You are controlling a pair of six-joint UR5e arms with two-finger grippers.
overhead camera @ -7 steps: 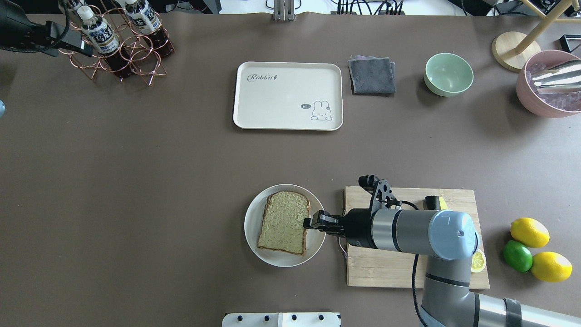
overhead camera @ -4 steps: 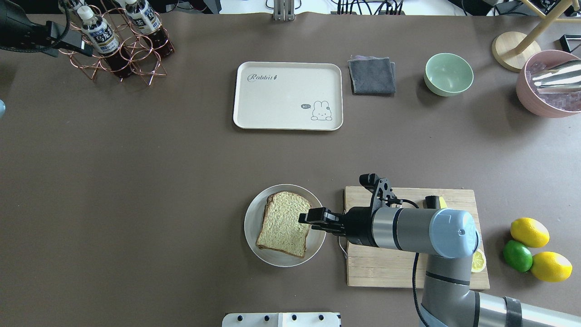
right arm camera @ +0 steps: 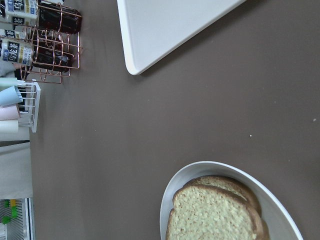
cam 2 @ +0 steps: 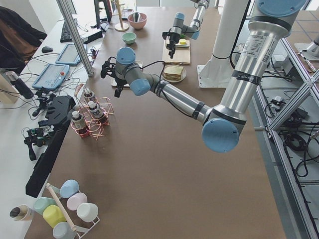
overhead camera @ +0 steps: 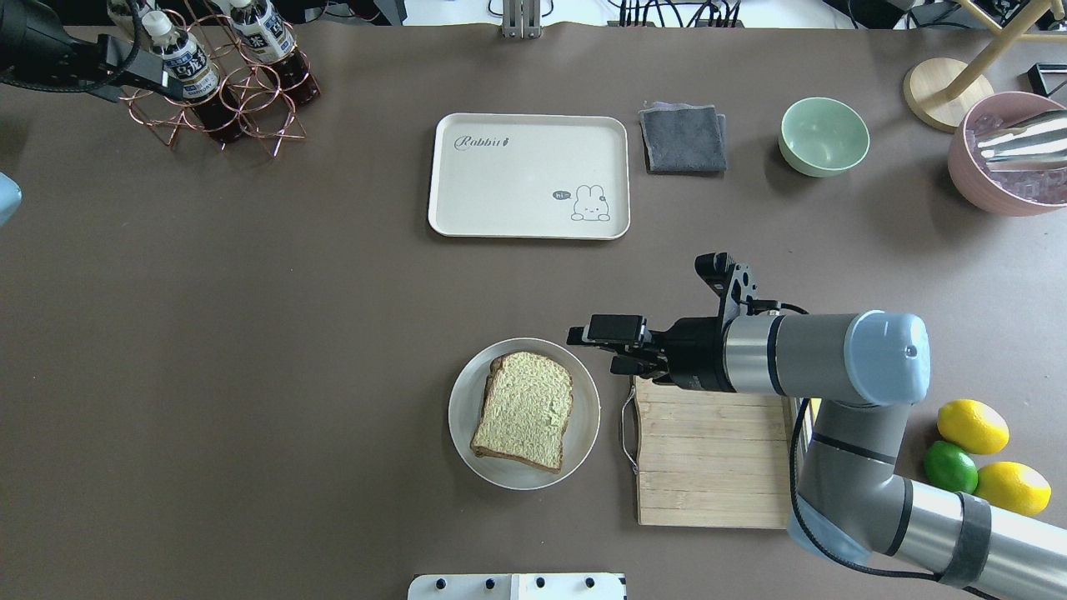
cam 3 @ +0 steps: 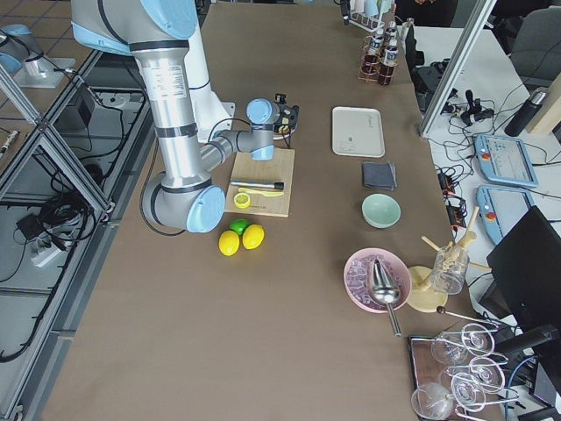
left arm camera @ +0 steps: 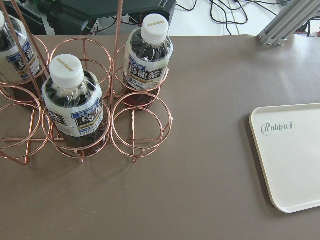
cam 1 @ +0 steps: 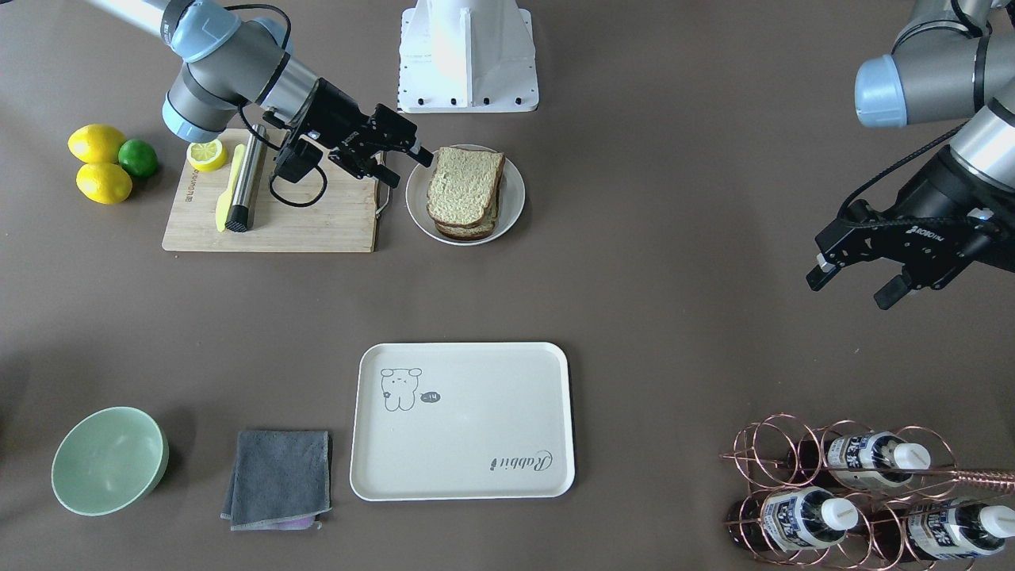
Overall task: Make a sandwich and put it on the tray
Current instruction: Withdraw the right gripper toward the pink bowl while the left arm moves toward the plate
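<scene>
The sandwich (overhead camera: 523, 408) lies on a white plate (overhead camera: 461, 408) near the table's front: two brown-crusted slices stacked, top slice (cam 1: 464, 181) pale and grainy. No egg shows between them. My right gripper (overhead camera: 596, 347) hovers open and empty just past the plate's far right rim, level with the wooden board's top edge; in the front-facing view the right gripper (cam 1: 407, 165) points at the bread. The cream tray (overhead camera: 517, 183) sits bare at the far centre. My left gripper (cam 1: 850, 289) hangs open and empty over the table's far left, near the bottle rack.
A wooden cutting board (overhead camera: 708, 450) with a knife (cam 1: 246, 182) lies right of the plate, with lemons and a lime (overhead camera: 971, 450) beyond it. A grey cloth (overhead camera: 683, 137), green bowl (overhead camera: 824, 136) and pink bowl (overhead camera: 1009, 154) stand far right. A copper bottle rack (overhead camera: 221, 83) is far left.
My right gripper has drawn off the bread's right edge and moved toward the tray side, clear of the plate. The top slice stays on the plate.
</scene>
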